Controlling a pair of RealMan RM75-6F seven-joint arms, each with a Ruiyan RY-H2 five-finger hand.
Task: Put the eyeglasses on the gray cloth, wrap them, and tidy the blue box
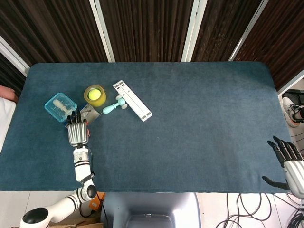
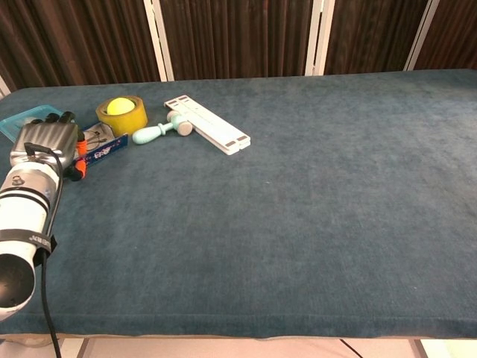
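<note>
The blue box [image 1: 61, 107], a light blue lidded tub with a pale thing inside, sits near the table's left edge; only its corner [image 2: 26, 119] shows in the chest view. Beside it lies a small gray piece [image 1: 88, 113] with thin dark loops on it [image 2: 95, 136], possibly the eyeglasses on the cloth; I cannot tell for sure. A blue printed strip [image 2: 104, 149] lies against it. My left hand [image 1: 77, 132] [image 2: 45, 142] lies flat with straight fingers, its tips between box and gray piece, holding nothing. My right hand [image 1: 289, 156] hangs open beyond the table's right front corner.
A yellow tape roll [image 1: 95, 95] with a yellow-green ball inside stands behind the gray piece. Right of it lie a teal-handled tool [image 1: 114, 107] and a long white flat stand [image 1: 132, 100]. The dark blue tablecloth [image 1: 199, 123] covers the middle and right.
</note>
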